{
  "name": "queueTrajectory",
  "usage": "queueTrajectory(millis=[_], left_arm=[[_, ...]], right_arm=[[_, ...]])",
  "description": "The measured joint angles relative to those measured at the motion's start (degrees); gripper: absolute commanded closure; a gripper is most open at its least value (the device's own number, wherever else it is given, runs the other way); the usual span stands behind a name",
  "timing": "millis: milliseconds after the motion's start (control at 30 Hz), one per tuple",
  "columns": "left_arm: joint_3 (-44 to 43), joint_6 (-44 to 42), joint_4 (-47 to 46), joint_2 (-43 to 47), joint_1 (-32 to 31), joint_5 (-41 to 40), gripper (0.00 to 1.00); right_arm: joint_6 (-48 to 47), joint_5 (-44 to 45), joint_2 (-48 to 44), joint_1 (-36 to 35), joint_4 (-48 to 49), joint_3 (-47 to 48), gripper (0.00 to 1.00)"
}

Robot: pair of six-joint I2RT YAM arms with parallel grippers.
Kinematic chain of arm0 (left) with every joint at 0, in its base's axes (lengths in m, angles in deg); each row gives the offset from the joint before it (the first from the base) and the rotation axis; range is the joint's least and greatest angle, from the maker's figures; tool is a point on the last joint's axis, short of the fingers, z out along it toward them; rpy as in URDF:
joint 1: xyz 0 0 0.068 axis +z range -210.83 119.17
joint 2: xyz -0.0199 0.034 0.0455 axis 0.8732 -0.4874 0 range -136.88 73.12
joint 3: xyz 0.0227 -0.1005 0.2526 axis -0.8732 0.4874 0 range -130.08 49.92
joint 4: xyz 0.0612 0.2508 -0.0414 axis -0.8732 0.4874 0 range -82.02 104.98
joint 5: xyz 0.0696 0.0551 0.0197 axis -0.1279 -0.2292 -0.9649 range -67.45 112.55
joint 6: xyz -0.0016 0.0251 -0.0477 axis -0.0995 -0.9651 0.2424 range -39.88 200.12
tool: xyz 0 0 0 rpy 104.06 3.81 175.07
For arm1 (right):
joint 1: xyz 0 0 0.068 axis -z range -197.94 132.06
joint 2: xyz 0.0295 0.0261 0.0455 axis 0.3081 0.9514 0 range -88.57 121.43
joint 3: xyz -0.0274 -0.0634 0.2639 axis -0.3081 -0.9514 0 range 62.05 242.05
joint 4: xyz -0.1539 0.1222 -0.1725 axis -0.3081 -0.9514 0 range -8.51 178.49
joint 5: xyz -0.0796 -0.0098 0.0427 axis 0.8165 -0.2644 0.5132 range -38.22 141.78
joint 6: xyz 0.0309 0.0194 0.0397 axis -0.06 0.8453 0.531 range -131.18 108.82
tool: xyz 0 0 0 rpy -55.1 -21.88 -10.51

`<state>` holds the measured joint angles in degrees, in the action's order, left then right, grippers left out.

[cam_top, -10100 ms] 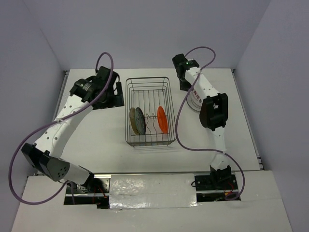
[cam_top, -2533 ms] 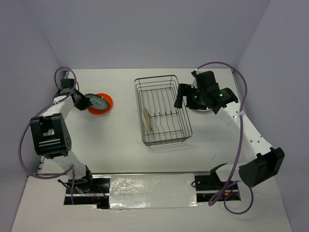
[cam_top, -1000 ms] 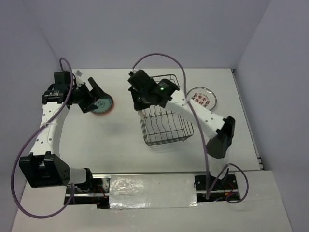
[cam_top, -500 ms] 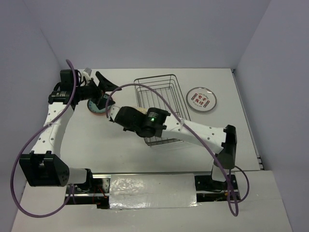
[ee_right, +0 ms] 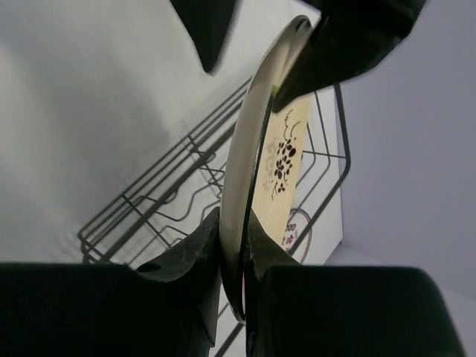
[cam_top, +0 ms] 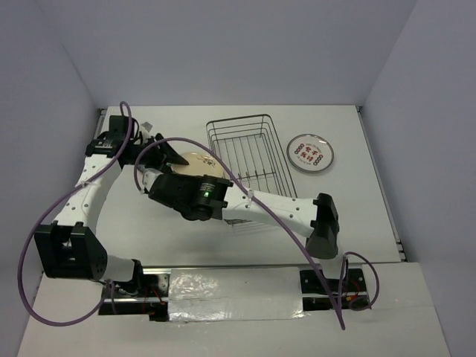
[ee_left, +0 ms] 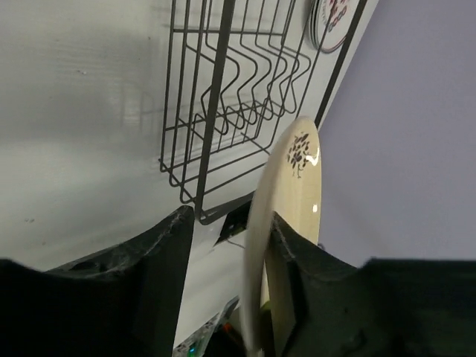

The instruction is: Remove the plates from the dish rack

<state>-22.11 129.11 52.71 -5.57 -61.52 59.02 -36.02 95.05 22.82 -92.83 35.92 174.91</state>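
Nothing is left in the rack (cam_top: 256,160) as far as can be seen: just bare wire and the wavy plate slots along the bottom, which show up nicely in the left wrist view. It's parked around the middle of the table (cam_top: 163,230) in the overhead shot.

A white plate (cam_top: 310,152) with a red printed pattern is laid flat on the table at about 3 o'clock from the rack, close beside it but not touching. Some red marks are printed in the middle of it, but they're too small to be read, so no idea if that's writing or just decoration.

The tan plate (cam_top: 195,164) is found at roughly 9 o'clock from the rack, just outside it and up off the table, held on edge. A little dark flower sprig is printed on its face (seen in both wrist views).

The right gripper (ee_right: 232,223) is pressed tight onto the lower rim of that tan plate, with the rim pinched between both fingers.

The left gripper (ee_left: 230,219) is spread around the same plate from the other end. The plate is tucked up against one finger, while a clear gap is left to the other one, so it isn't clamped from that side. One of its fingers (ee_right: 201,30) can be spotted at 12 o'clock in the right wrist view.
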Motion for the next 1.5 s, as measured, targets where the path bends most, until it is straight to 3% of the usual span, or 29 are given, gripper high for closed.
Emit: queueTrajectory(millis=[33, 100, 133, 233, 267, 433, 600, 767, 933, 1000, 1033, 1067, 1133, 1167, 1500], left_arm=[[-0.11, -0.52, 0.22, -0.48, -0.74, 0.07, 0.77], [-0.9, -1.09, -0.02, -1.16, -1.55, 0.46, 0.98], [-1.51, -2.54, -0.39, -1.27, -1.64, 0.2, 1.0], [-2.58, -3.19, -0.31, -1.31, -0.55, -0.81, 1.0], [-2.73, -3.19, 0.0, -1.18, -0.46, -1.77, 1.0], [-4.22, -3.98, 1.9, -0.7, 4.44, -11.89, 1.0], [-4.2, -5.55, -4.11, -1.55, 11.21, -24.55, 1.0], [-4.26, -6.73, -13.49, -11.34, 12.5, -29.86, 1.0], [-4.31, -6.93, -18.75, -22.53, 12.74, -30.29, 0.94], [-5.29, -6.86, -18.97, -24.81, 12.9, -30.23, 0.81], [-6.34, -6.86, -18.97, -25.79, 12.94, -30.34, 0.7], [-7.58, -6.84, -19.12, -26.58, 12.94, -30.36, 0.44], [-9.84, -7.06, -19.34, -27.45, 12.94, -31.04, 0.2], [-10.8, -7.1, -19.08, -27.56, 12.94, -31.63, 0.01], [-25.16, -7.23, -3.3, -31.36, 12.79, -41.22, 0.01]], right_arm=[[-0.28, -0.09, 0.74, -0.2, 0.7, 0.74, 1.0], [-0.39, -0.44, 2.49, -0.35, 0.92, 1.97, 0.99], [0.46, 0.57, 3.37, -0.44, 1.22, 2.43, 0.94], [2.23, 0.9, 4.79, 0.13, 1.57, 5.05, 0.29], [3.48, 0.61, 5.09, 0.55, 1.75, 6.29, 0.0], [12.9, -3.93, 2.23, 3.72, 2.62, 6.38, 0.0], [24.5, -9.75, -13.55, 8.66, 3.74, -7.56, 0.0], [31.06, -11.98, -30.56, 11.69, 3.82, -13.2, 0.0], [33.7, -12.28, -39.39, 11.96, 3.52, -14.99, 0.0], [34.49, -12.24, -41.72, 12.09, 2.62, -16.81, 0.0], [34.88, -12.24, -42.27, 12.17, 2.1, -17.7, 0.0], [35.08, -12.26, -42.62, 12.17, 1.51, -18.47, 0.0], [35.56, -12.28, -42.8, 12.2, 0.42, -20.02, 0.0], [35.74, -12.39, -42.82, 12.22, 0.04, -20.72, 0.0], [37.42, -14.88, -42.82, 15.21, -2.93, -22.21, 0.0]])
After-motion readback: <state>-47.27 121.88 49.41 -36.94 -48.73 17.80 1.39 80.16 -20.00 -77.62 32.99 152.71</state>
